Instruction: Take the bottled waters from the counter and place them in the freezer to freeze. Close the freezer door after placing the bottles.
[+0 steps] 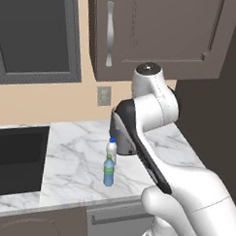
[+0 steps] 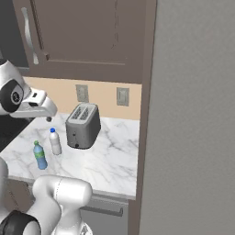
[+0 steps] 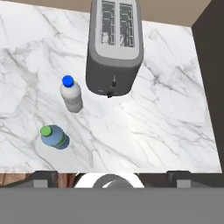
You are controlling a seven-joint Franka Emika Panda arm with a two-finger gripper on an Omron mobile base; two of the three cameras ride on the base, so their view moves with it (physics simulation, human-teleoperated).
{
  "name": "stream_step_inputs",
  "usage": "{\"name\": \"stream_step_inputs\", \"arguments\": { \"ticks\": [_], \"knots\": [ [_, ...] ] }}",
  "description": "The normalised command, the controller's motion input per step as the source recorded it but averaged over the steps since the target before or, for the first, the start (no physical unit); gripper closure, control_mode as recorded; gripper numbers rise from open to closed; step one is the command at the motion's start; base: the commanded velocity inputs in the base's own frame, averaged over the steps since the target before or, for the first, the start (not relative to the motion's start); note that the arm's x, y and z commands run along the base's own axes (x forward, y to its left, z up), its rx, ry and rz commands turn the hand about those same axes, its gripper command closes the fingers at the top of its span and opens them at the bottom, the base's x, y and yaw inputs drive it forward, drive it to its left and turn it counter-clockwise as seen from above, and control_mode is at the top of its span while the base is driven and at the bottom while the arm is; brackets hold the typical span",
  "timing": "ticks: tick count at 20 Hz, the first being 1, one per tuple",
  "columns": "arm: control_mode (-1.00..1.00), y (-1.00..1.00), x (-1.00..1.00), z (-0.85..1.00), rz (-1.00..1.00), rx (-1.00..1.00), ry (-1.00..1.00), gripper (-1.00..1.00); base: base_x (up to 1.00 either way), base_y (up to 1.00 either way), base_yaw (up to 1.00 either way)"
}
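**Both bottles upright on the counter, gripper high and wide open**

And here we are above the counter (image 3: 166, 113), white marble with grey veins, and both bottled waters are standing on it, caps up, long axes vertical. The white bottle (image 3: 71, 95) with the blue cap sits just beside the toaster (image 3: 114, 46), off its front left corner in the hand view. The blue bottle (image 3: 53, 136) with the green cap stands near it, closer to the counter's front edge, the two apart and not touching. What is inside either bottle I cannot tell.

The gripper (image 3: 113, 175) hovers well above the marble, looking straight down; its two dark fingertips (image 3: 43, 176) stand at the far ends of the bottom of the hand view, spread wide, nothing between them.

The left base view gives us the black sink (image 1: 18, 159) set into the counter left of the bottles, its basin dark, contents not readable, and a brown wall cabinet (image 1: 162, 34) with a silver handle overhead; the arm covers the toaster there. The right base view brings in the toaster's two slots from the side, two wall outlets (image 2: 82, 92) behind it, and a tall flat grey freezer door (image 2: 193, 119) filling the right side, edge toward the counter
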Motion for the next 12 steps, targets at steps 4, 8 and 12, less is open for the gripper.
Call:
{"name": "stream_step_inputs", "arguments": {
  "ticks": [4,8,12],
  "knots": [
    [-1.0,0.69,-0.11,0.0,-0.07,-0.13,-0.03,-1.0,0.0,0.0,0.0],
    [-1.0,0.62,-0.02,0.0,-0.09,-0.1,0.0,-1.0,0.0,0.0,0.0],
    [-1.0,0.45,0.0,0.0,-0.02,-0.06,0.0,-1.0,0.0,0.0,0.0]
  ]
}}
